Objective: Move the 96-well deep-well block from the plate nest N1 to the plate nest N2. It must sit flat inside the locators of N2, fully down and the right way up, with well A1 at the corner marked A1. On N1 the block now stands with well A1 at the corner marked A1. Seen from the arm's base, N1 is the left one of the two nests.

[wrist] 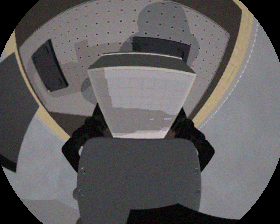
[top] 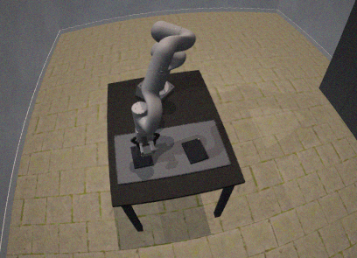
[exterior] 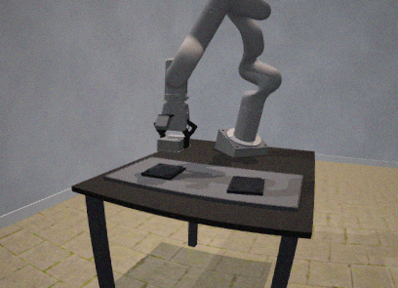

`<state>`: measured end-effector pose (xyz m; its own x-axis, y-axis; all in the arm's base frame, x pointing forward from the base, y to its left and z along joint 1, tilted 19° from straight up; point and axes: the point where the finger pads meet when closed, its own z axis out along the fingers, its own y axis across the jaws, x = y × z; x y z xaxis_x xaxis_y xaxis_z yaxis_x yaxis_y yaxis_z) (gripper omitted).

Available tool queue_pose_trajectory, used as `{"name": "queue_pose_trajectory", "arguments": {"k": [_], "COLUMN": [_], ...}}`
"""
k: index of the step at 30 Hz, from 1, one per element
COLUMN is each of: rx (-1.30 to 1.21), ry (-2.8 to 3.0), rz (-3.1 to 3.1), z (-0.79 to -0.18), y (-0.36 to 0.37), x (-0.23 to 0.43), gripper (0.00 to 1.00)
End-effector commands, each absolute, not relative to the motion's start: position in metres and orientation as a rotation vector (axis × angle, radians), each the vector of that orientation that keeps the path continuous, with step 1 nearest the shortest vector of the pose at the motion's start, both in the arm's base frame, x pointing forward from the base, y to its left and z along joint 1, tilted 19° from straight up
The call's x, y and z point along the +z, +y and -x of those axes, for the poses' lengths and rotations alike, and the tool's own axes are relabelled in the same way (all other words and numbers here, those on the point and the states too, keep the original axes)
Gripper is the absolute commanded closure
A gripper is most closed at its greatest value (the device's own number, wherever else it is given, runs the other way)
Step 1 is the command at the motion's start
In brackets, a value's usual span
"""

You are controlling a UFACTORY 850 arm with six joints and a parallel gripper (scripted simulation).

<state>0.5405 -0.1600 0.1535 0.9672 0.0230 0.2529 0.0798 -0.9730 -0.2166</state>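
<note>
Two flat dark square plate nests [exterior: 163, 171] [exterior: 246, 185] lie on a grey mat [exterior: 205, 181]; above the left-hand one, the black-fingered gripper [exterior: 175, 134], spread wide, clamps the pale grey deep-well block [exterior: 171, 144] aloft over the dark table [exterior: 293, 224].

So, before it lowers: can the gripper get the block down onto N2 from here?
Probably yes. The gripper holds the block in its fingers above N2, perhaps a little toward the base side. N2 looks bare, and nothing stands between them.
</note>
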Motion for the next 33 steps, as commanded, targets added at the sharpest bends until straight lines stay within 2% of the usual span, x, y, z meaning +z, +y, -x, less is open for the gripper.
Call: {"name": "queue_pose_trajectory", "arguments": {"k": [1,13,33], "rx": [-0.371,-0.371,-0.371], "ry": [-0.077,-0.077,-0.077], "rz": [2.890,2.891,2.891], "z": [-0.541,-0.539,-0.539], "y": [-0.173,-0.204,-0.204], "x": [0.151,0.143,0.143], "gripper": [1.00,1.00,1.00]}}
